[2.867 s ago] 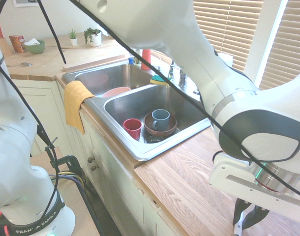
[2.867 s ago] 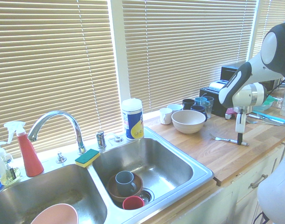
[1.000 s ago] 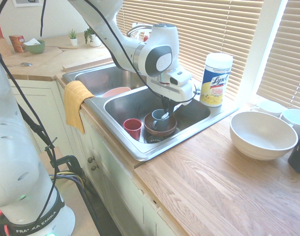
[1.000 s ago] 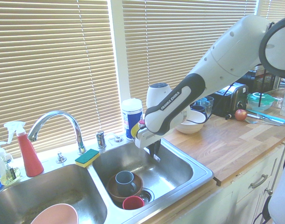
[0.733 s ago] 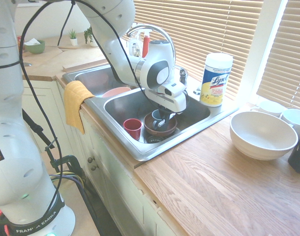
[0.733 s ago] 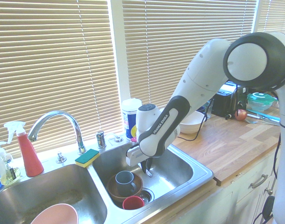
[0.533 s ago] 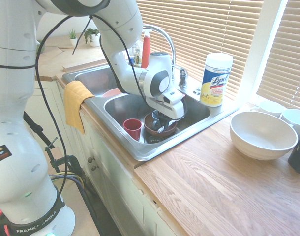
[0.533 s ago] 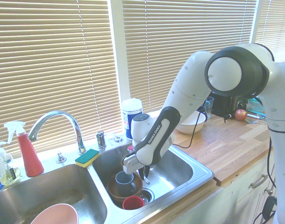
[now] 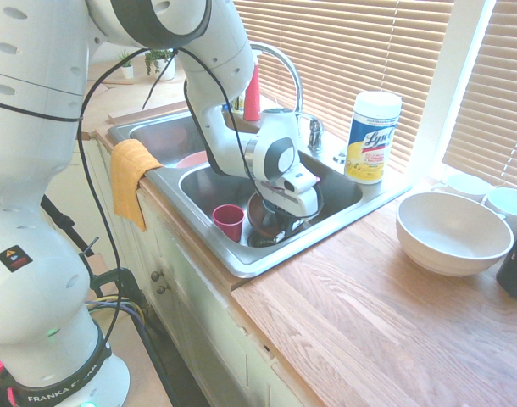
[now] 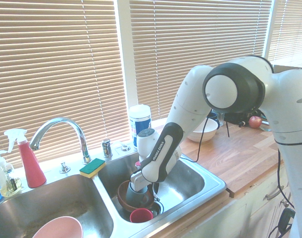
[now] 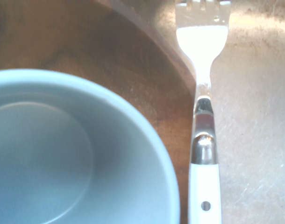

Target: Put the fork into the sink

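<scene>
My gripper [image 9: 282, 224] is low inside the right basin of the steel sink [image 9: 241, 263], shut on the fork. The wrist view shows the fork [image 11: 203, 116] with its white handle and silver tines pointing toward the basin floor, just beside the rim of a brown bowl [image 11: 110, 46]. A blue mug [image 11: 63, 154] stands in that bowl. From the other side, the gripper [image 10: 154, 190] is pressed close to the mug [image 10: 135, 196] and bowl [image 10: 122, 197], inside the sink [image 10: 210, 186]. The fork is too thin to make out in the exterior views.
A red cup [image 9: 229, 220] stands on the basin floor by the bowl. A pink bowl [image 10: 59, 228] lies in the left basin. A yellow cloth [image 9: 130, 174] hangs over the front edge of the sink. Faucet [image 10: 62, 129], sponge [image 10: 92, 167], wipes canister [image 9: 373, 136] and white bowl [image 9: 452, 231] surround the sink.
The arm carried the fork from the counter to the sink. Over the last second it sank lower into the right basin, ending beside the mug and brown bowl.
</scene>
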You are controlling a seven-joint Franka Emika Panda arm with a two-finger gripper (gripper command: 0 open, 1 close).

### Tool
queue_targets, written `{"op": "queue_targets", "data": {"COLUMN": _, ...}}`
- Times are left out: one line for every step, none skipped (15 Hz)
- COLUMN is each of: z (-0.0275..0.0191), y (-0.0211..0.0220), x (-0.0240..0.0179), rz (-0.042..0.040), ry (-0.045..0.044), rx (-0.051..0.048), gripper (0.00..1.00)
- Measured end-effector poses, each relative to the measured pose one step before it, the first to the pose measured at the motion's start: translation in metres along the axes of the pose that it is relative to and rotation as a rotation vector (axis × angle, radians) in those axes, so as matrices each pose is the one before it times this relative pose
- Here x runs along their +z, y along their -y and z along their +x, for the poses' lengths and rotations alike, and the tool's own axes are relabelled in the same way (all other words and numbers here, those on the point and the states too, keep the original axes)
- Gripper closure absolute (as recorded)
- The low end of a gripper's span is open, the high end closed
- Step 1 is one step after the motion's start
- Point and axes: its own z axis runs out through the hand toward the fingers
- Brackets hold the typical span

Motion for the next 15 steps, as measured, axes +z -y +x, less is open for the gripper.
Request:
{"op": "queue_targets", "data": {"z": 0.00015, "y": -0.00042, "x": 0.00017, "rz": 0.00091, "ry": 0.00029, "rx": 0.00118, "gripper": 0.00}}
{"op": "queue_targets", "data": {"z": 0.00035, "y": -0.00073, "x": 0.00033, "rz": 0.00119, "ry": 0.00042, "rx": 0.00138, "gripper": 0.00}}
{"op": "queue_targets", "data": {"z": 0.00055, "y": -0.00049, "x": 0.00009, "rz": 0.00185, "ry": 0.00061, "rx": 0.00120, "gripper": 0.00}}
{"op": "queue_targets", "data": {"z": 0.00127, "y": -0.00041, "x": -0.00026, "rz": 0.00319, "ry": 0.00045, "rx": 0.00134, "gripper": 0.00}}
{"op": "queue_targets", "data": {"z": 0.00154, "y": -0.00132, "x": 0.00038, "rz": 0.00069, "ry": 0.00158, "rx": 0.00098, "gripper": 0.00}}
{"op": "queue_targets", "data": {"z": 0.00081, "y": -0.00264, "x": 0.00153, "rz": -0.00271, "ry": 0.00371, "rx": 0.00024, "gripper": 0.00}}
{"op": "queue_targets", "data": {"z": 0.00070, "y": -0.00270, "x": 0.00112, "rz": -0.00106, "ry": 0.00219, "rx": 0.00107, "gripper": 0.00}}
{"op": "queue_targets", "data": {"z": 0.00102, "y": -0.00211, "x": -0.00096, "rz": 0.00310, "ry": 0.00314, "rx": 0.00448, "gripper": 0.00}}
{"op": "queue_targets", "data": {"z": 0.00146, "y": -0.00108, "x": -0.00350, "rz": 0.00605, "ry": 0.00228, "rx": -0.00081, "gripper": 0.00}}
{"op": "queue_targets", "data": {"z": 0.00152, "y": -0.00032, "x": -0.00658, "rz": 0.00936, "ry": -0.00283, "rx": -0.00202, "gripper": 0.00}}
{"op": "queue_targets", "data": {"z": 0.00257, "y": -0.00080, "x": -0.01088, "rz": 0.01441, "ry": -0.00518, "rx": 0.00116, "gripper": 0.00}}
{"op": "queue_targets", "data": {"z": 0.00266, "y": -0.00308, "x": -0.01399, "rz": 0.01160, "ry": -0.00398, "rx": -0.00134, "gripper": 0.00}}
{"op": "queue_targets", "data": {"z": 0.00354, "y": -0.00434, "x": -0.01794, "rz": 0.00620, "ry": 0.00146, "rx": 0.00384, "gripper": 0.00}}
{"op": "queue_targets", "data": {"z": 0.00423, "y": -0.00545, "x": -0.02240, "rz": 0.00162, "ry": 0.00939, "rx": 0.00389, "gripper": 0.00}}
{"op": "queue_targets", "data": {"z": 0.00427, "y": -0.00613, "x": -0.02704, "rz": 0.00205, "ry": 0.02127, "rx": -0.00125, "gripper": 0.00}}
